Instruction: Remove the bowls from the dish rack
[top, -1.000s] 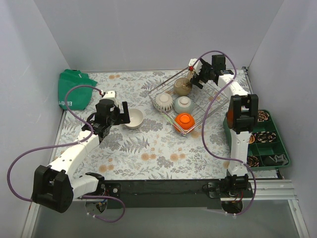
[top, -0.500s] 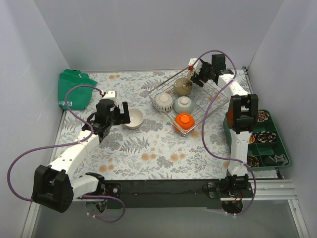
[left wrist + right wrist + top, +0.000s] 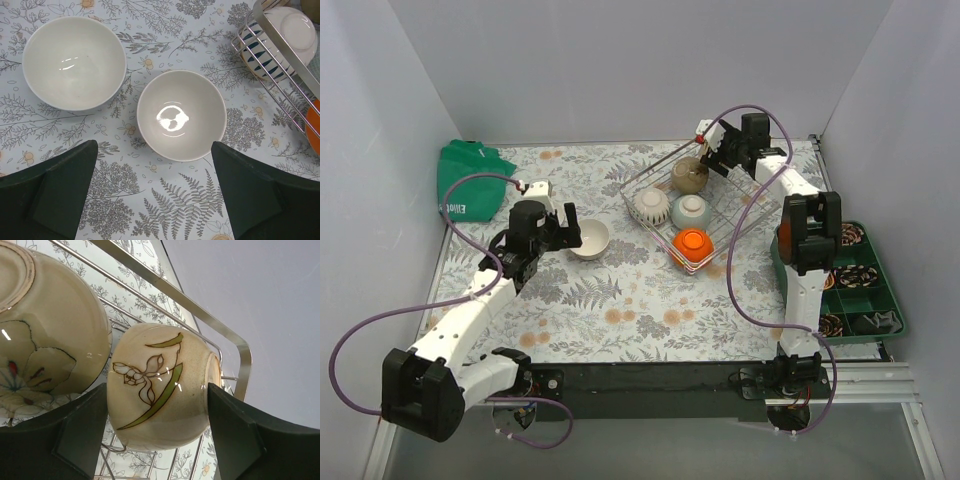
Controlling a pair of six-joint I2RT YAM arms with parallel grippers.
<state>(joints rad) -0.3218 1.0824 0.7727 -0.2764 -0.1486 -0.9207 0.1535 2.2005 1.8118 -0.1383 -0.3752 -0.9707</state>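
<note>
Right gripper (image 3: 157,395) clamps beige flower-painted ceramic bowl (image 3: 160,370) in silvery wire dish rack (image 3: 243,367); left gripper (image 3: 154,150) hangs spread wide above two round white ceramic bowls (image 3: 75,62)

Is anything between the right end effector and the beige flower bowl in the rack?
Nothing visible does: the beige bowl sits between the fingers of the right end effector. A second painted bowl crowds one side inside the dish rack.
</note>
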